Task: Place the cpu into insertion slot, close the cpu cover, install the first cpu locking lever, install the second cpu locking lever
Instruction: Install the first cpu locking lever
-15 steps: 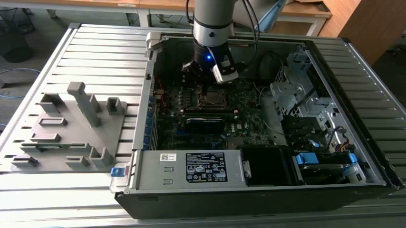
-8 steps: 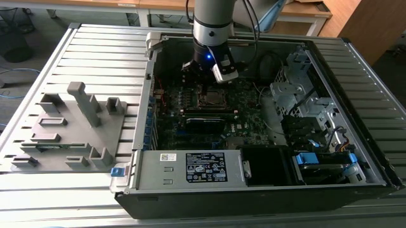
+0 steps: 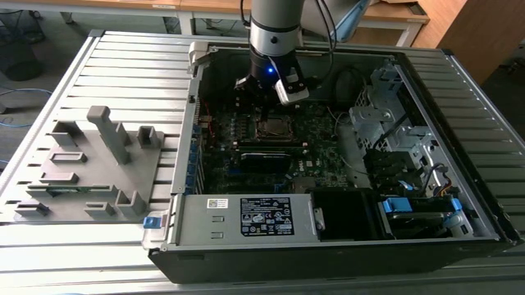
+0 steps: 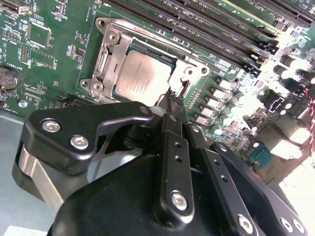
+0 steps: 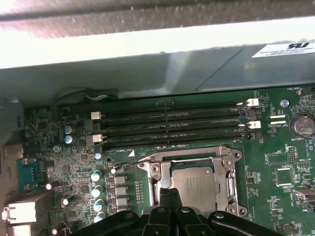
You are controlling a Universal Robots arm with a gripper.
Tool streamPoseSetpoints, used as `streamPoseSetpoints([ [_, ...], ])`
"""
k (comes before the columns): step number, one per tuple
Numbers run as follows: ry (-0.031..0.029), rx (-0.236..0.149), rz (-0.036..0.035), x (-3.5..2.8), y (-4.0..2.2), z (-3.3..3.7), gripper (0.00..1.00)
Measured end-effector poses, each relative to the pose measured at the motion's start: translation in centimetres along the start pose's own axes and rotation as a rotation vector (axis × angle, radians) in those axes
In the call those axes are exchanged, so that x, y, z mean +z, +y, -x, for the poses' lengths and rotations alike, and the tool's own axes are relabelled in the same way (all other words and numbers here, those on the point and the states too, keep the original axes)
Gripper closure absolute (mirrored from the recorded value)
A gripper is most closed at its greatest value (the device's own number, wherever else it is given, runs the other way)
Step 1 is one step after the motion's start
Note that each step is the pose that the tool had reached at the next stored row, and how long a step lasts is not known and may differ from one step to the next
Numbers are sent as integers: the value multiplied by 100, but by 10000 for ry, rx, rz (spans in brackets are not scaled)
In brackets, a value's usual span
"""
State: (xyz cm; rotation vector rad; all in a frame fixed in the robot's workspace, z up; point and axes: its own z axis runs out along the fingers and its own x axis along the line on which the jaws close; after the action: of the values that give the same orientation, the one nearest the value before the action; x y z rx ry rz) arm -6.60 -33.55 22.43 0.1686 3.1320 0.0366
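Grey chip [image 4: 142, 73] lies flat in socket [image 4: 98, 64] on green board [image 4: 54, 64]. We see hand [image 4: 173, 101] closed, empty-looking, fingertips pressed together at socket rim just beside chip.

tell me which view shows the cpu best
The second wrist view: the cpu is close, face almost fully visible. In the first wrist view the gripper covers one edge; the exterior view shows it far off.
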Motion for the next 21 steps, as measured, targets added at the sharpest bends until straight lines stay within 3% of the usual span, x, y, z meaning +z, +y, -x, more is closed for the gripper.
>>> streamPoseSetpoints([
  [15,1,0,-2,-13,0,-5,89],
  [21,0,1,0,-11,-11,-101,89],
])
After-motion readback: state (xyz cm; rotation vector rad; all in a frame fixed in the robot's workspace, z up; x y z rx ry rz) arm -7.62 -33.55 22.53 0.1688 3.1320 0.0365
